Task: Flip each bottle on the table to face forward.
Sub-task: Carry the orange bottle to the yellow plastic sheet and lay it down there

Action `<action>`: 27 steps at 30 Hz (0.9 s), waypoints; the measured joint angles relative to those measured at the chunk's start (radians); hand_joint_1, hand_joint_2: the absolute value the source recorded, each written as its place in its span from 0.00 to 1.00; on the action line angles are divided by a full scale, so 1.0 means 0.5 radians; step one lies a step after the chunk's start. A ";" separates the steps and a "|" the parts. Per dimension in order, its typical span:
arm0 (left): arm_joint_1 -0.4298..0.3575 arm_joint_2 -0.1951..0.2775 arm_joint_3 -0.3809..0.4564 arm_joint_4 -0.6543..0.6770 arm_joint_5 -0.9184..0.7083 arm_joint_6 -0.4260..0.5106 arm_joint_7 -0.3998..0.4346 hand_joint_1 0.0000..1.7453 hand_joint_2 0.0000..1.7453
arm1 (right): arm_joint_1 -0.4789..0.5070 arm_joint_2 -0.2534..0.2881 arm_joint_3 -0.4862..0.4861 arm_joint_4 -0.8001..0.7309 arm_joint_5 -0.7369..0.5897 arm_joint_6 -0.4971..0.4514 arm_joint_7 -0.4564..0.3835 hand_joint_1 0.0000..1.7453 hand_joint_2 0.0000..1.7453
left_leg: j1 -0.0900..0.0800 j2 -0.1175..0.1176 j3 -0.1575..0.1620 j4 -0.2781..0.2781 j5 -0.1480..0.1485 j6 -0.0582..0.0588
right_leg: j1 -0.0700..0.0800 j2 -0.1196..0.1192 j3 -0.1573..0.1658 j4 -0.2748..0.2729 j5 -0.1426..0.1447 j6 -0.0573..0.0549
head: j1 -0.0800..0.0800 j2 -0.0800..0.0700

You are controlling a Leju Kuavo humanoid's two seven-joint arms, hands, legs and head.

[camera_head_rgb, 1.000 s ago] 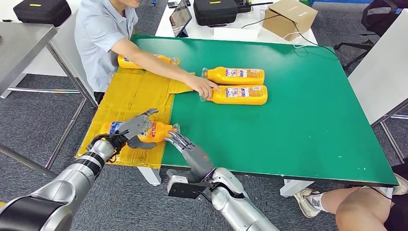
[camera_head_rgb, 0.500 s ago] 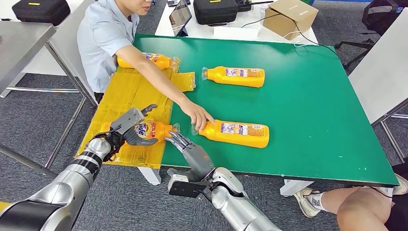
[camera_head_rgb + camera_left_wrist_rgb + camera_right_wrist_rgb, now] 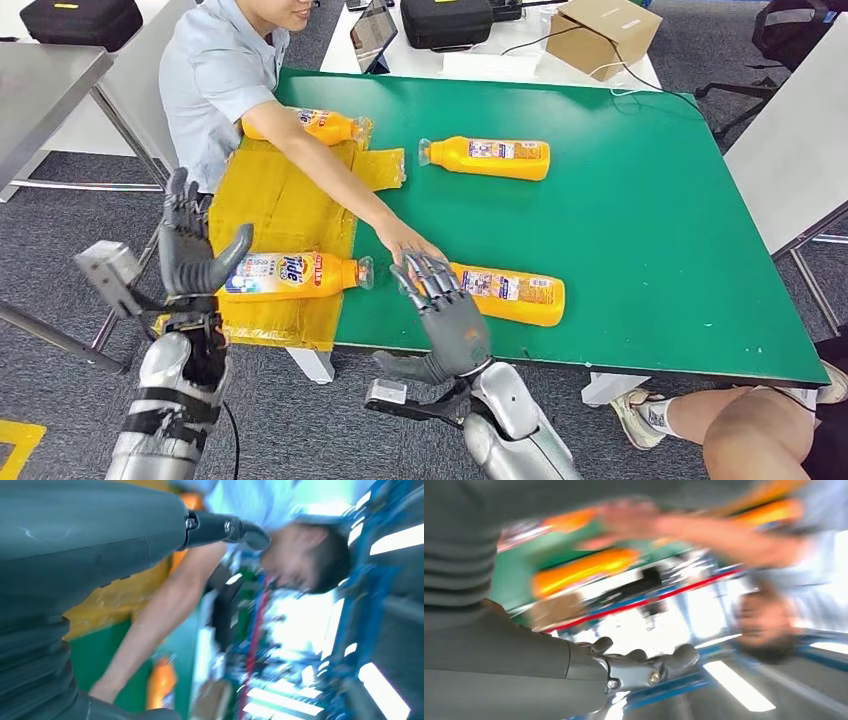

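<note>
An orange bottle with its Tide label up point(image 3: 290, 276) lies on the yellow sheet point(image 3: 275, 200) at the table's near left. My left hand point(image 3: 190, 243) is raised beside it, fingers spread, holding nothing. My right hand point(image 3: 445, 310) is lifted over the near edge, fingers spread and empty, just in front of a second orange bottle point(image 3: 505, 293) lying on the green mat. A person's hand point(image 3: 405, 240) rests at that bottle's cap end. Two more orange bottles lie farther back: one on the mat point(image 3: 488, 158), one by the person point(image 3: 320, 125).
A person in a light blue shirt point(image 3: 210, 75) sits at the table's left and reaches across the sheet. The green table point(image 3: 650, 220) is bare on its right half. Black cases and a cardboard box point(image 3: 600, 35) sit behind. Another person's leg point(image 3: 750, 430) is at the lower right.
My left hand let go of the Tide bottle and rose to its left. My right hand moved right. The person slid a bottle from mid-table to the near edge.
</note>
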 joint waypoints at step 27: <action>0.398 -0.109 -0.009 -0.682 -0.209 -0.007 0.019 0.00 1.00 | -0.330 -0.262 -0.596 0.586 0.215 0.564 0.595 0.00 1.00 | 0.000 -0.002 0.003 0.000 0.003 0.002 | 0.001 -0.001 0.004 0.000 -0.001 0.005 | 0.000 0.000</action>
